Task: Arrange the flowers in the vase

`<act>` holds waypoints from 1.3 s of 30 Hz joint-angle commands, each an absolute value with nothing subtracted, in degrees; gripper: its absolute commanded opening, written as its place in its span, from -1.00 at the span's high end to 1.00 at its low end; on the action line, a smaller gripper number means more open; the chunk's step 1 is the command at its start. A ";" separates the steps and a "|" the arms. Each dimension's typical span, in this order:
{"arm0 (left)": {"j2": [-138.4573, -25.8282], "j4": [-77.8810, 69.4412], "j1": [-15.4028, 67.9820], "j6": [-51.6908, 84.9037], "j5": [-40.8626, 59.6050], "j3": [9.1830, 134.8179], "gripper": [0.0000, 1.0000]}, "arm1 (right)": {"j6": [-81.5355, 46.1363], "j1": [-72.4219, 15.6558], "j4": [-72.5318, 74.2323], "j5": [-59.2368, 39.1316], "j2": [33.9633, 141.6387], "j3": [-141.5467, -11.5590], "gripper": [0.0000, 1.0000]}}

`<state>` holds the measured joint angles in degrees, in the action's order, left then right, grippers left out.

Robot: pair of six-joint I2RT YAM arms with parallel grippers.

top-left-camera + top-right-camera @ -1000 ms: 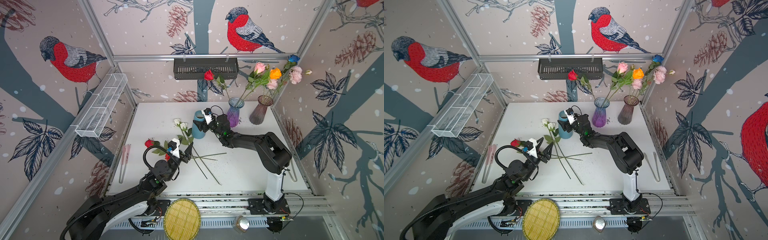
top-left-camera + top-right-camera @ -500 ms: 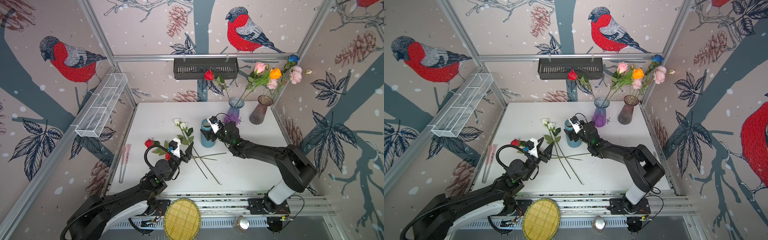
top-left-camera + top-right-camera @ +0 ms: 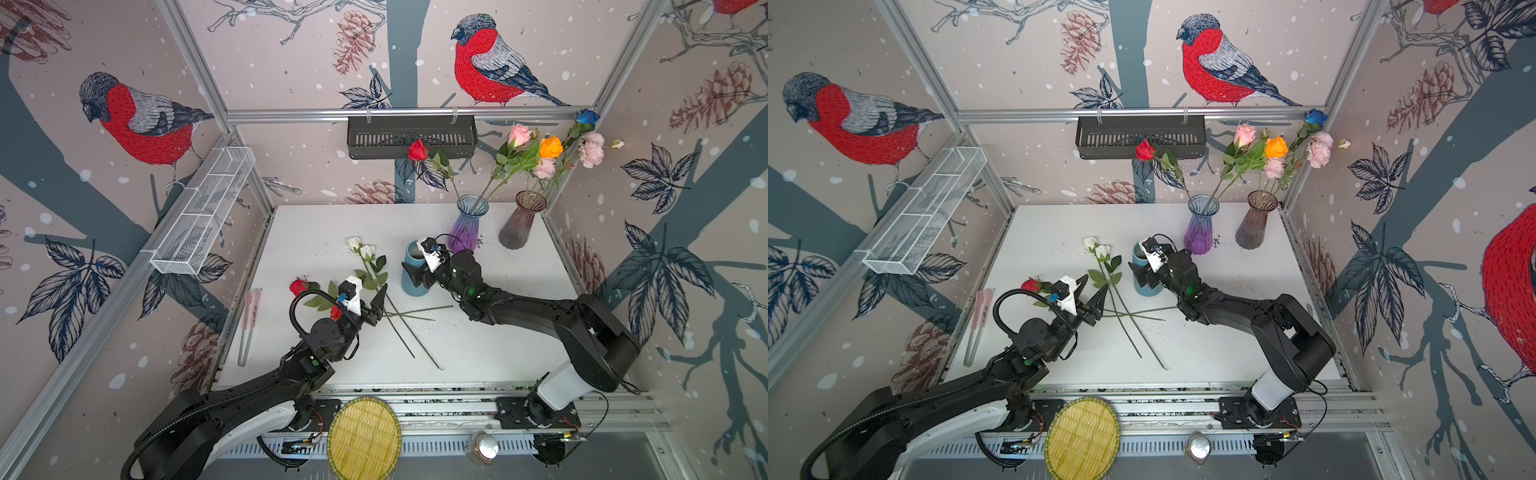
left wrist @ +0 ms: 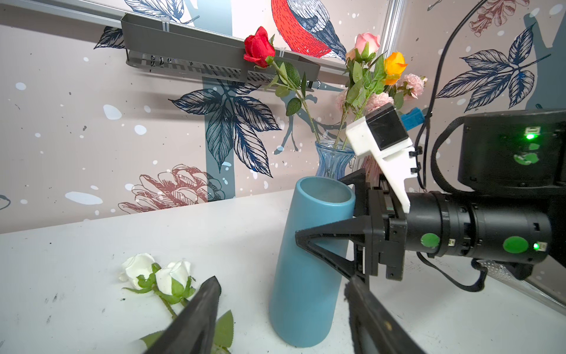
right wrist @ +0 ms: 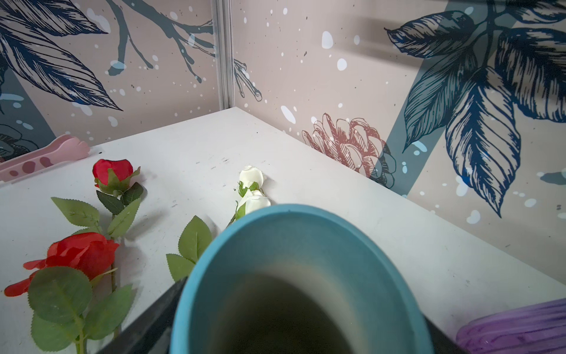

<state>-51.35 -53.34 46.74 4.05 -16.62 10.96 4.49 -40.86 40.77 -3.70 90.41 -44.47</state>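
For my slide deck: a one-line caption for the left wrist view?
Right gripper straddles the blue vase; white roses lie on the table.

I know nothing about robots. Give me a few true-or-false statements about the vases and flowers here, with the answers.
1. The blue vase holds no flowers. True.
2. The white roses lie on the table. True.
3. The purple vase lies on its side. False: it stands upright with a red rose in it.
4. The left gripper clamps a stem. False: its jaws stand open and hold nothing.
5. The right gripper is at the blue vase. True: its jaws stand on either side of it.
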 commanded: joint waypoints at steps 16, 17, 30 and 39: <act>-51.59 -53.96 46.76 2.70 -19.13 11.87 -0.32 | 15.59 -52.35 22.80 8.53 69.89 -42.98 -0.71; -51.44 -54.16 46.76 2.64 -20.10 11.58 -0.32 | 15.04 -54.48 19.96 9.60 69.45 -43.51 -0.66; -50.17 -57.51 46.67 3.94 -25.60 9.09 -0.29 | -6.71 -60.40 6.68 1.45 79.31 -45.57 0.16; -49.76 -56.05 46.67 3.43 -24.89 9.91 -0.29 | -12.39 -58.33 7.85 -2.17 88.74 -43.68 0.26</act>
<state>-50.02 -54.57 46.70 3.18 -24.56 9.47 -9.26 -58.65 7.38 -0.10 86.96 -43.77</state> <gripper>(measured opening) 0.645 0.372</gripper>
